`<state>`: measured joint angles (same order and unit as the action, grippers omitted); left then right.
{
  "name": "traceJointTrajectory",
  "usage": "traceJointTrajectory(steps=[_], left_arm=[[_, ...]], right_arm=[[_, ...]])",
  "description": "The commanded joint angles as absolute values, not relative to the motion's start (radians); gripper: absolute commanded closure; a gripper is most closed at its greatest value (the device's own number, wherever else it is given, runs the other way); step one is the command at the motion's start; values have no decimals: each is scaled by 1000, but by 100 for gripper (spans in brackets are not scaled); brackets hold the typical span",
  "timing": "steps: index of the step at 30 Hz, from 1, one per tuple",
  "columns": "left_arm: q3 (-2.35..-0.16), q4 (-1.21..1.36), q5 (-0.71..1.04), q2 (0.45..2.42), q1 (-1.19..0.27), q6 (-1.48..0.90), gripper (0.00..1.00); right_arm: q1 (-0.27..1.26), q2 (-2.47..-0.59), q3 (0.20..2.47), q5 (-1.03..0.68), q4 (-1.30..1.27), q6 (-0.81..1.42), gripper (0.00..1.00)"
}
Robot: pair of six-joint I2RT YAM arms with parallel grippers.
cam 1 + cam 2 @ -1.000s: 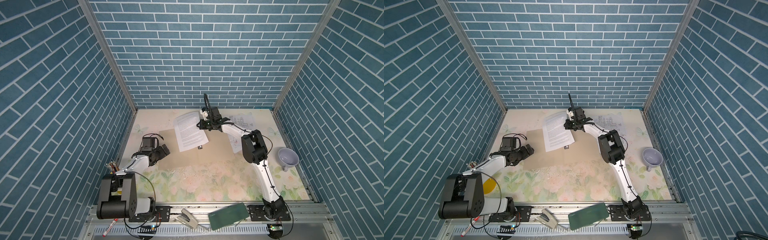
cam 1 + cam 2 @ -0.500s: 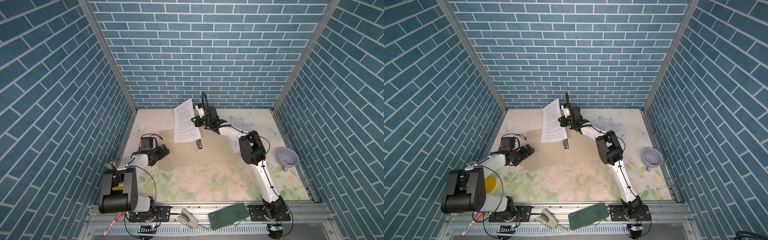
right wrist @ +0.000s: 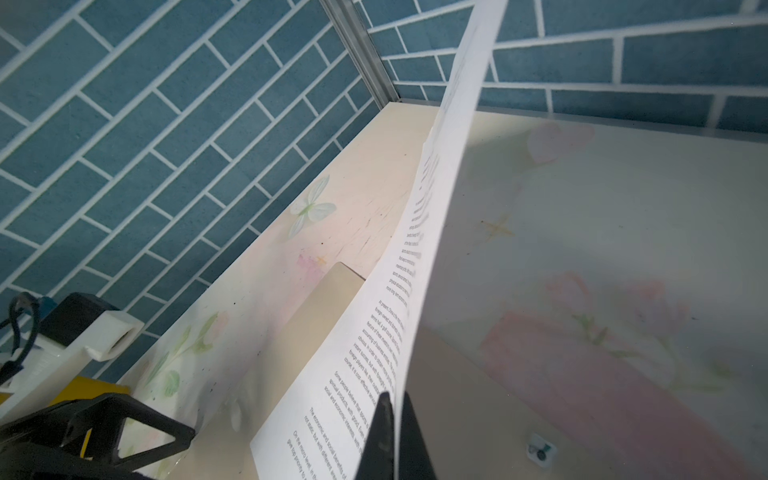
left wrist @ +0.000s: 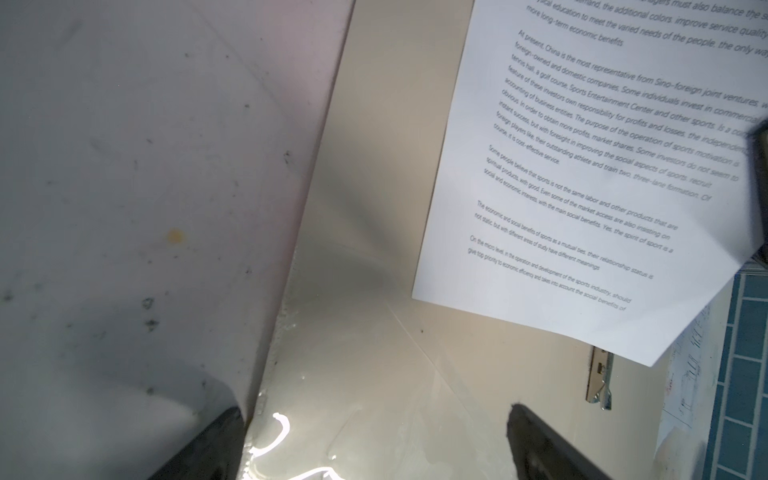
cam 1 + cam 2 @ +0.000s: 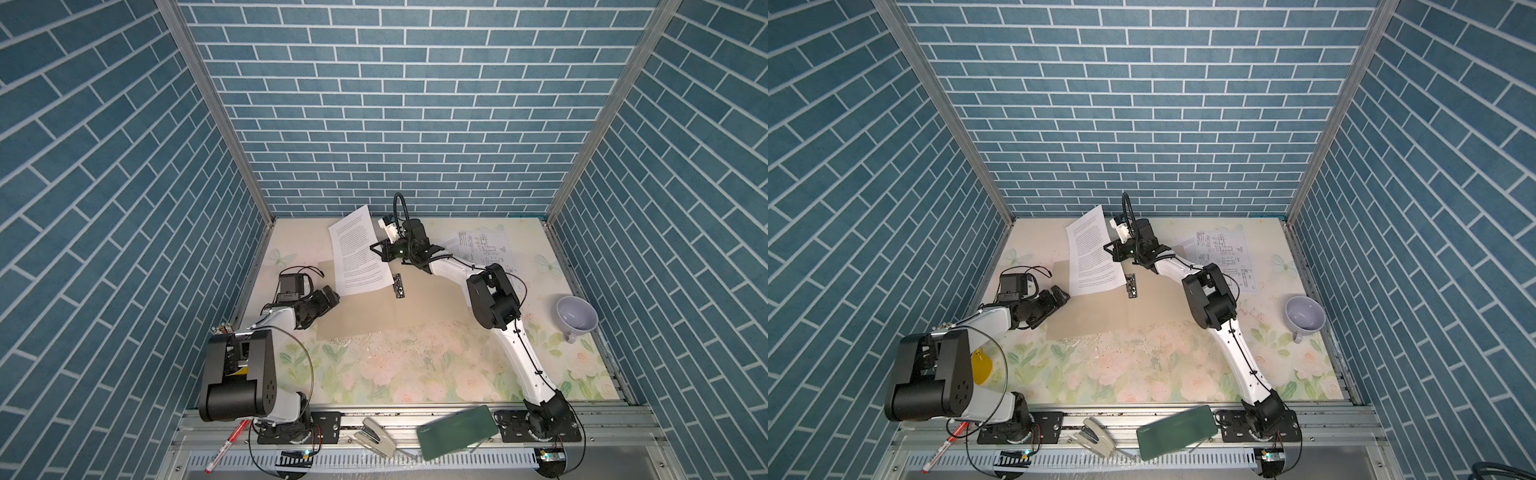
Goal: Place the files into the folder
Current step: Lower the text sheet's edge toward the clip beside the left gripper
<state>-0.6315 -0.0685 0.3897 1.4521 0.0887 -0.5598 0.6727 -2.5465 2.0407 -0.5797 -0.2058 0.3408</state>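
The right gripper is clamped on the right-hand long edge of a white printed-text paper sheet. It holds the sheet tilted up over the left half of the open tan card folder, which lies flat mid-table. I cannot tell whether the sheet's near edge rests on the card or hangs just above it. The left gripper sits empty, jaws wide apart, at the folder's left edge. A second white sheet with line diagrams lies far right, off the folder. Paper this thin is light, floppy and slick, and pinched at one edge it bows and sags. It probably wants a hold near the middle of an edge and a slow, low slide. A second ago the sheet lay spread across the folder's fold; now it stands steeper and further left, baring the small silver metal clip, while the left arm has moved only slightly
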Motion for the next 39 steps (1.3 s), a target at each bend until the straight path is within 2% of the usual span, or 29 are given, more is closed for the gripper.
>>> traceJointTrajectory(steps=[1,13,22,28,39], left_arm=[[-629,-85,409,1485,95,-551,0],[-616,-69,421,1489,98,-551,0],[-609,-46,437,1490,108,-555,0],[-598,-40,441,1485,112,-555,0],[-577,4,459,1494,117,-575,0]], right_arm=[[690,-2556,2105,-603,-231,270,100],[706,-2561,2143,-511,-190,212,100],[722,-2586,2162,-567,-185,228,100],[724,-2562,2141,-463,-207,187,100],[750,-2508,2087,-417,-265,67,100]])
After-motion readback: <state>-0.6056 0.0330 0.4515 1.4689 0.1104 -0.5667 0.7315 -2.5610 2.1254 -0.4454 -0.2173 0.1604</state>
